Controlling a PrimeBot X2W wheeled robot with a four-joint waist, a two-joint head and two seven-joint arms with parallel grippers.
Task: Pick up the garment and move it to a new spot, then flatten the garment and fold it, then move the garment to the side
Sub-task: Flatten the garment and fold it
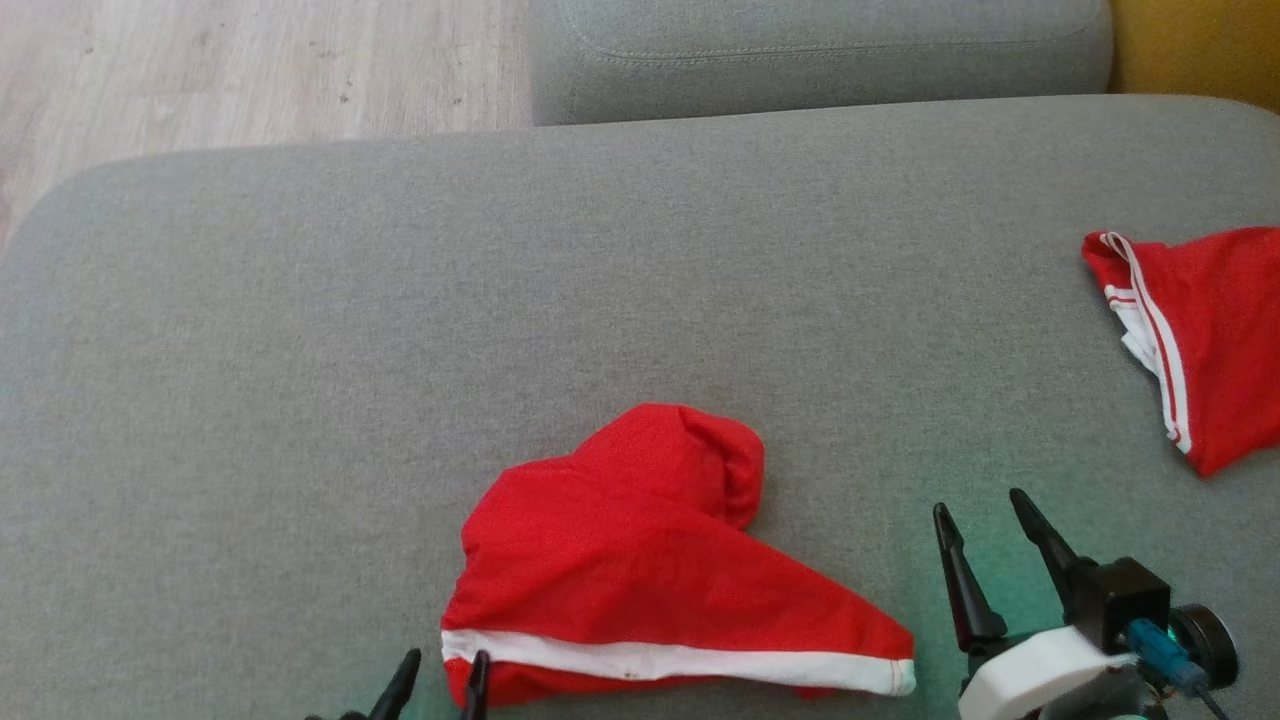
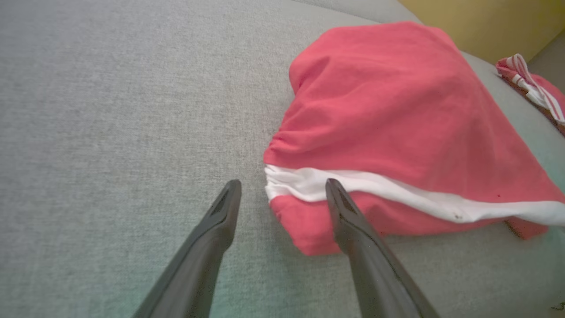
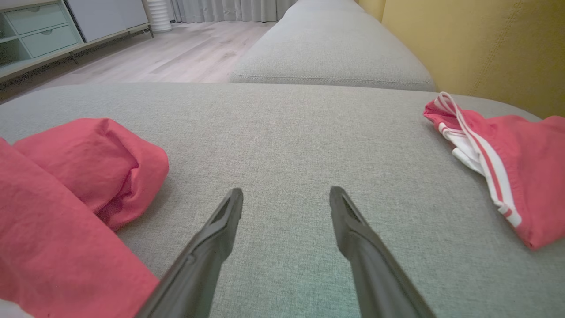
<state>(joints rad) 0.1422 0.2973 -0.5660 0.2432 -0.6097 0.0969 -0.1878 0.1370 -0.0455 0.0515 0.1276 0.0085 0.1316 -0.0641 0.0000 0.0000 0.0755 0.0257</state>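
Broad grey sofa cushion [image 1: 300, 350] as the work surface. Second cushion [image 1: 800, 60] butted against its far edge, pale wood floor [image 1: 250, 70] beyond on the left, yellow panel [image 1: 1200, 45] at the far right corner.

On the big cushion, near its front edge and between the two grippers: the red garment [image 1: 620, 560], loosely bunched, with a rounded lump at the far end and a white band [image 1: 680, 660] along the near hem.

Well apart from it, at the cushion's right side: another red garment [image 1: 1220, 340], crumpled, with white and red striped trim.

Right gripper [image 1: 978, 503] low over bare cushion just right of the garment's hem, fingers spread wide, nothing between them.

Left gripper [image 1: 447, 655] at the garment's near left corner, likewise spread wide and gripping nothing. In the left wrist view, one finger [image 2: 353, 229] crossing in front of the white band, the other over bare cushion beside the corner. Contact with the cloth: cannot tell.
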